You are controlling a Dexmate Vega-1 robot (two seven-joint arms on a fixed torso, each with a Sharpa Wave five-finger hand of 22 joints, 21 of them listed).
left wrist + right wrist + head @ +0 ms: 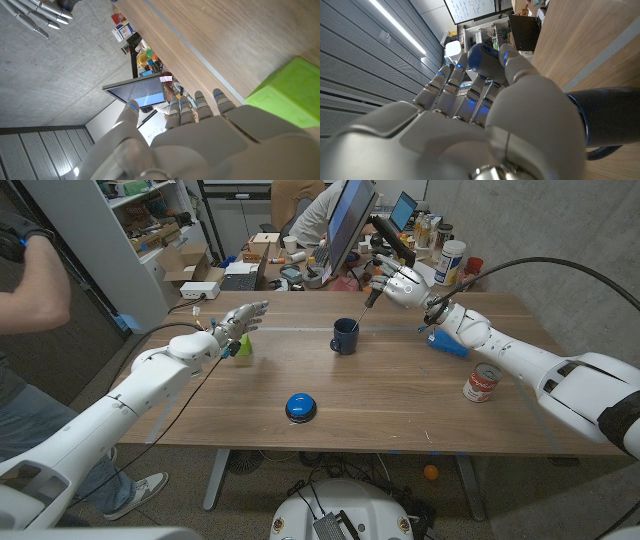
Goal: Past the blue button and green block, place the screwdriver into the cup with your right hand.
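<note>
Right robot hand (402,283) is up over the far side of the desk (400,395), fingers wrapped around the screwdriver (375,290). Handle end sits inside the fist; in the right wrist view the blue handle (485,57) pokes out between thumb and fingers. Shaft runs down and a bit toward the robot's left, long axis steeply tilted, nearly upright, tip pointing down at the cup (345,336). Tip hangs just inside the cup's mouth, near its right-hand side. Tip isn't touching the cup.

Cup is dark blue, upright, mid-desk toward the far edge, handle toward the robot's left. In the right wrist view its dark curved wall (607,117) shows just beyond the hand.

Blue button (300,407) lies on the near side of the desk, well apart from the cup and roughly in line w/ it. Green block (243,345) sits on the desk's left part, just beside the left robot hand (238,321); in the left wrist view the block (290,95) lies right next to the palm. Can't tell if they touch.

Left robot hand holds nothing, fingers straight and spread apart, reaching toward the far edge.

Red-and-white can (482,382) stands upright on the right side of the desk, near the right forearm. A person's arm (35,270) shows at far left, another person sits behind the monitor (350,220).
</note>
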